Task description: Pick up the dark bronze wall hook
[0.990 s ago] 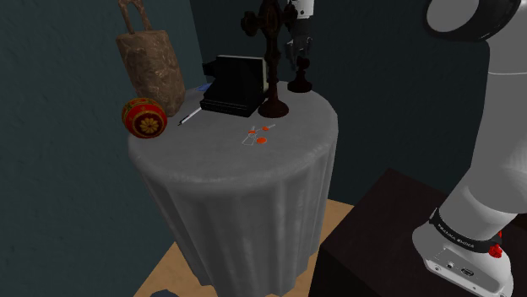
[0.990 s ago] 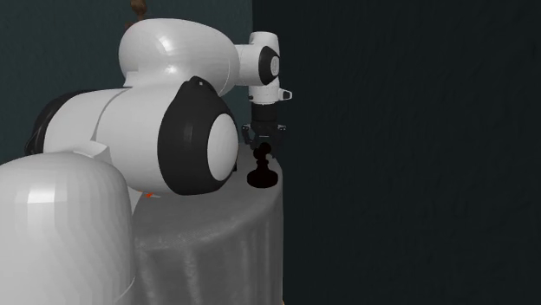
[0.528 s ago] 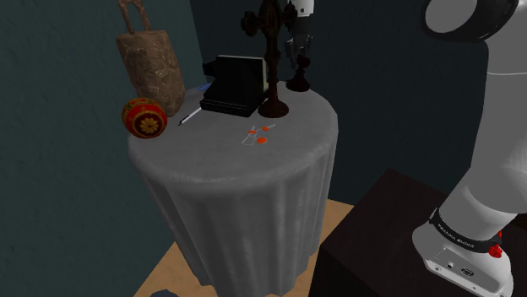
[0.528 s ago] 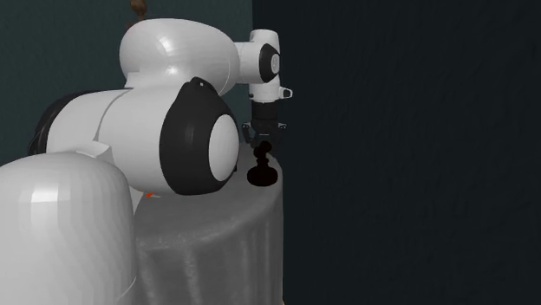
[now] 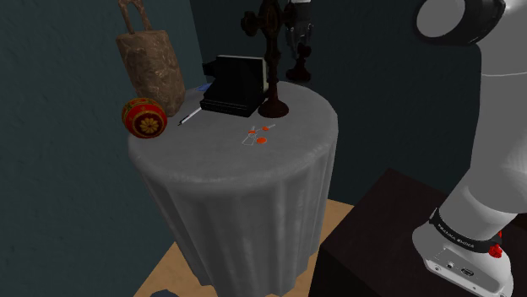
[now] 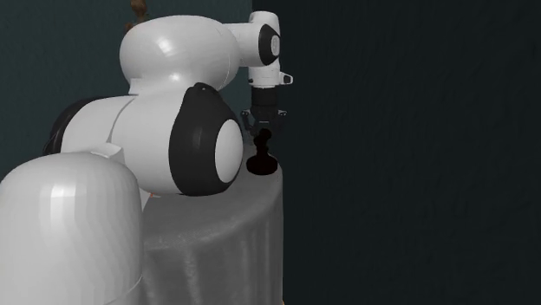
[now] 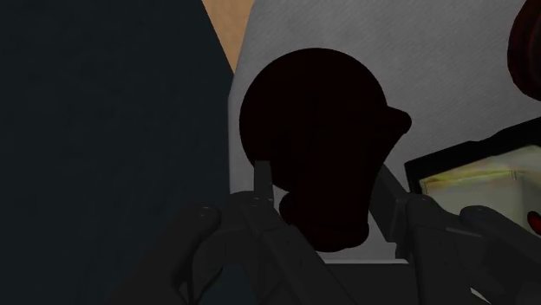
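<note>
Right of the tall dark stand [image 5: 272, 59], at the table's [image 5: 228, 169] far edge, the gripper [image 6: 263, 137] pinched the dark hook [image 6: 262, 161] (by its stem). It seemed barely off the table, so this looked like the lifting step. The next move called for a straight, steady rise.

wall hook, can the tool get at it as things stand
Probably yes: the tool sits right over the wall hook, its fingers clasping it from both sides, and the tall dark ornament beside it leaves the way free.

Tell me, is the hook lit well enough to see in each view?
Wrist view: hook is a featureless black silhouette, crisp against the pale cloth. Shoulder view: dim, hook merges with the dark wall. Second exterior view: black outline too.
</note>
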`<move>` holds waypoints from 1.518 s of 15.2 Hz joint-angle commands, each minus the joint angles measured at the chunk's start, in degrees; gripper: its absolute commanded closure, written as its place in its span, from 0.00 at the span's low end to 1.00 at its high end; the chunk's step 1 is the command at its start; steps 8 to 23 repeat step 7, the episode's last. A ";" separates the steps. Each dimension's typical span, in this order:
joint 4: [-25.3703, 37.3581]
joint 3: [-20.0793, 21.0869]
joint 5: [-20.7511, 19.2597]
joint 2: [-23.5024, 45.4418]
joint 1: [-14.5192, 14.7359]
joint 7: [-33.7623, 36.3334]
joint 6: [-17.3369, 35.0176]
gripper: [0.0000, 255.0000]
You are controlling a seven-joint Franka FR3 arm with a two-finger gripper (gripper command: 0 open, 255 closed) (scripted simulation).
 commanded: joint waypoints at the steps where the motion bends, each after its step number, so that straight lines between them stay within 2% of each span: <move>1: 3.47 0.00 0.09 1.16 -0.12 -0.02 -2.32 1.00; 5: 11.36 0.02 0.29 4.05 -0.42 -0.03 -7.31 1.00; 23: 11.66 0.02 0.30 4.16 -0.43 -0.03 -7.50 1.00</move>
